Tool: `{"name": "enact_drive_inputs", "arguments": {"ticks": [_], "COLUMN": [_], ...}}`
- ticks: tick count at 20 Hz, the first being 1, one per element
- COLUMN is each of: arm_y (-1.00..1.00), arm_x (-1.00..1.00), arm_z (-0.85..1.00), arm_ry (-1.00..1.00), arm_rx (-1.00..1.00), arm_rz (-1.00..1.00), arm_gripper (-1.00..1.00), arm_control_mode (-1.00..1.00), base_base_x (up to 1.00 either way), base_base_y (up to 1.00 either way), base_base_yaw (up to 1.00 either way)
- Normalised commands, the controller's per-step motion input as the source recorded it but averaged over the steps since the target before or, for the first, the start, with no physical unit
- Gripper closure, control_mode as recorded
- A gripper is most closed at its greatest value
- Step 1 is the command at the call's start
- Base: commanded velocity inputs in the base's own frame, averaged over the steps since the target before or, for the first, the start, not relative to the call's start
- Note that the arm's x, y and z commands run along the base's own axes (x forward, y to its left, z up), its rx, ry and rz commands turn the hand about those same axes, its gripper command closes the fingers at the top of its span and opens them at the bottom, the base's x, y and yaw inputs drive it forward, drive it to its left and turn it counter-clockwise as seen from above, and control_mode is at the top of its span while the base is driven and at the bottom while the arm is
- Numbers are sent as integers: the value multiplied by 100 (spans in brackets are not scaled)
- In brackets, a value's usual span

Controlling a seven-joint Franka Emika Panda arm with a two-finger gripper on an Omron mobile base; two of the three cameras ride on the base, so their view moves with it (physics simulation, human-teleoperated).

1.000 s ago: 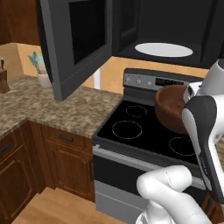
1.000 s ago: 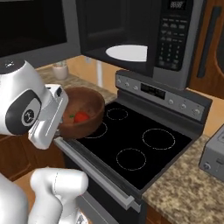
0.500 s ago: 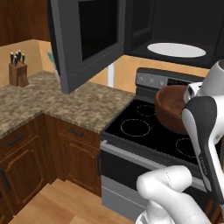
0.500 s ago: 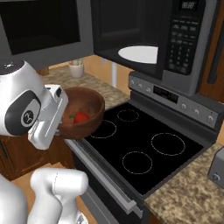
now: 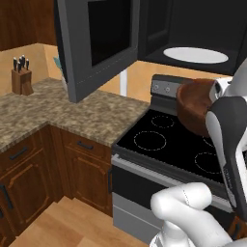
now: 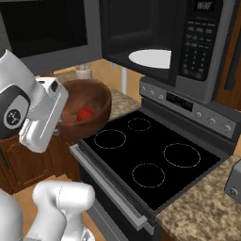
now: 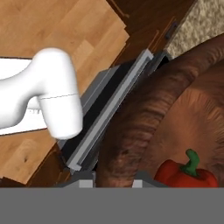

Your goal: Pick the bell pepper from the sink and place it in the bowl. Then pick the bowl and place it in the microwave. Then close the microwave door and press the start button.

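Observation:
My gripper (image 7: 113, 183) is shut on the near rim of the dark brown bowl (image 7: 144, 118). The red bell pepper (image 7: 186, 173) lies inside the bowl. The bowl (image 6: 89, 110) hangs above the front left corner of the stove, tilted, with the pepper (image 6: 84, 114) showing in it. From the left, the bowl (image 5: 193, 108) sits below the microwave (image 5: 193, 29), whose cavity holds the white turntable plate (image 5: 195, 54). The microwave door (image 5: 99, 48) stands swung open to the left, also seen as the door (image 6: 42, 28). The sink is out of view.
A black cooktop (image 6: 150, 160) with a control rail (image 6: 188, 103) lies under the microwave; its keypad (image 6: 200, 42) is on the right. Granite counter (image 5: 58, 113) with a knife block (image 5: 21, 79) runs left. A grey appliance (image 6: 235, 181) sits at the right edge.
The base has moved, so the stove, microwave and counter have slid to the right in both base views. The bowl stays gripped, now a little higher before the arm.

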Motion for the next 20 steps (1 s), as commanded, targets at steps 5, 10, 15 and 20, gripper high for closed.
{"name": "enact_drive_inputs", "arguments": {"ticks": [5, 10, 15, 20], "arm_y": [0, -9, -2, 0], "arm_x": [8, 42, 50, 57], "arm_z": [56, 38, 32, 15], "arm_ry": [-12, -22, -26, -14], "arm_rx": [-4, -1, 0, 0], "arm_rz": [-9, 0, 0, -4], "arm_gripper": [100, 100, 100, 100], "arm_control_mode": [-100, -100, -100, -100], "base_base_x": [0, 0, 0, 0], "base_base_y": [0, 0, 0, 0], "base_base_yaw": [0, 0, 0, 0]}}
